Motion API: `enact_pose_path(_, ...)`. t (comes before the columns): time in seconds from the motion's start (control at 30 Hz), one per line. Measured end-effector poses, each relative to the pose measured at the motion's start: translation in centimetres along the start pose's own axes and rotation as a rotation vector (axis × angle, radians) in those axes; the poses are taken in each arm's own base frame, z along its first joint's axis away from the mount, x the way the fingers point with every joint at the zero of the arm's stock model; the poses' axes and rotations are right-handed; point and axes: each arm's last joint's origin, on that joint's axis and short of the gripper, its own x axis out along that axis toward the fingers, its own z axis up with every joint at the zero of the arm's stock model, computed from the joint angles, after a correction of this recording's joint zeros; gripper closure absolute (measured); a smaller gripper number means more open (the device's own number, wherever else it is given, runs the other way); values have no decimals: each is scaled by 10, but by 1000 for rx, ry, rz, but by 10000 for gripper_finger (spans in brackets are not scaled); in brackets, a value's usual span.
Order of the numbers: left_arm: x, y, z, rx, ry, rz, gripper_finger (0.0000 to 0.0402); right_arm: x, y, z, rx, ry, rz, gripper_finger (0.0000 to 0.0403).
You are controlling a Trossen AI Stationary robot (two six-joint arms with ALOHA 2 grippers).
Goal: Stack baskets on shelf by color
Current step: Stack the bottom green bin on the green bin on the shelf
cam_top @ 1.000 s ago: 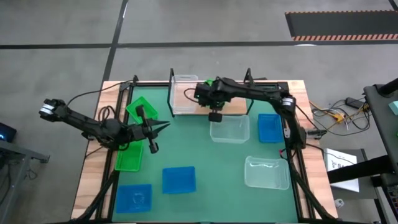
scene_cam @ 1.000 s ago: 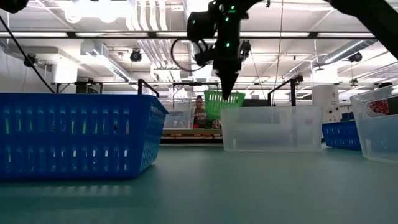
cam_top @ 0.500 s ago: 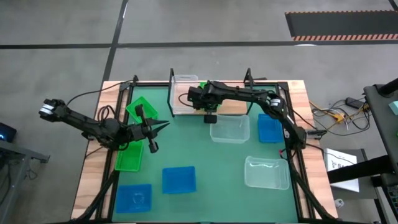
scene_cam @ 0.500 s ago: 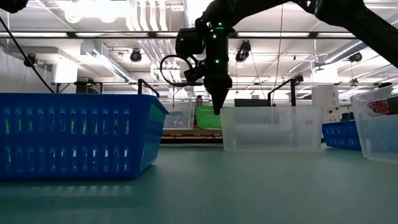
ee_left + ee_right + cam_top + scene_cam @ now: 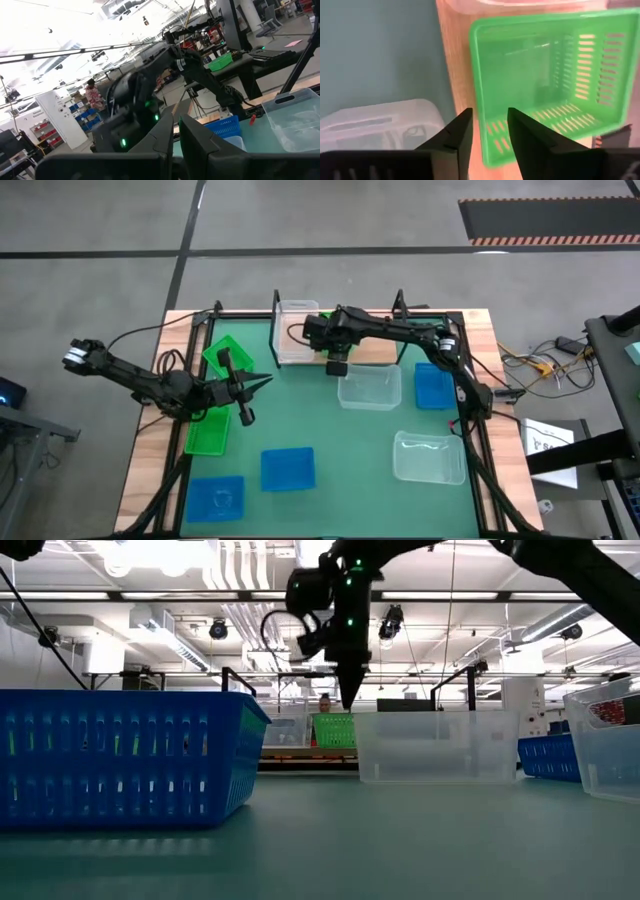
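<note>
A green basket (image 5: 545, 80) stands upright with its bottom on the wooden shelf (image 5: 378, 352), next to a clear basket (image 5: 296, 330) at the shelf's left end. My right gripper (image 5: 489, 131) is open just above the green basket's near wall. In the low view the fingers of my right gripper (image 5: 348, 692) stand clear of the basket's rim (image 5: 335, 718). My left gripper (image 5: 248, 386) is shut and touches nothing; it hangs over the table's left part, near two more green baskets (image 5: 207, 430).
On the green mat lie a clear basket (image 5: 369, 387) and a blue basket (image 5: 433, 385) just in front of the shelf, a clear one (image 5: 428, 457) near right, and two blue ones (image 5: 288, 468) near left. Black uprights (image 5: 400, 302) frame the shelf.
My right gripper has carried the tilted green basket down and toward the table's left and set it level on the shelf. It has then opened, let go and risen a little. The basket stays on the board.
</note>
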Motion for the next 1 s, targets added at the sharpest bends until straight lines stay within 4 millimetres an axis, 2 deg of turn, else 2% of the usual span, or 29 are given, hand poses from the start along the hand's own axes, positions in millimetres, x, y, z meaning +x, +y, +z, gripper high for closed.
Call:
enact_pose_path(0.17, 0, 0, 0, -1, 0, 0, 387, -30, 3, -9, 22, -21, 15, 271)
enact_pose_path(0.33, 0, 0, 0, -7, 0, 0, 387, -64, 11, -19, 53, -106, 93, 276)
enact_pose_path(0.57, 0, 0, 0, -8, 0, -1, 387, -100, 45, -36, 6, -230, 167, 291)
enact_pose_path(0.77, 1, 0, 1, -13, -2, 0, 387, -108, 89, -55, -75, -421, 195, 304)
enact_pose_path(1.0, 4, -2, 5, -167, -79, -47, 387, -91, 136, -76, -219, -726, 214, 320)
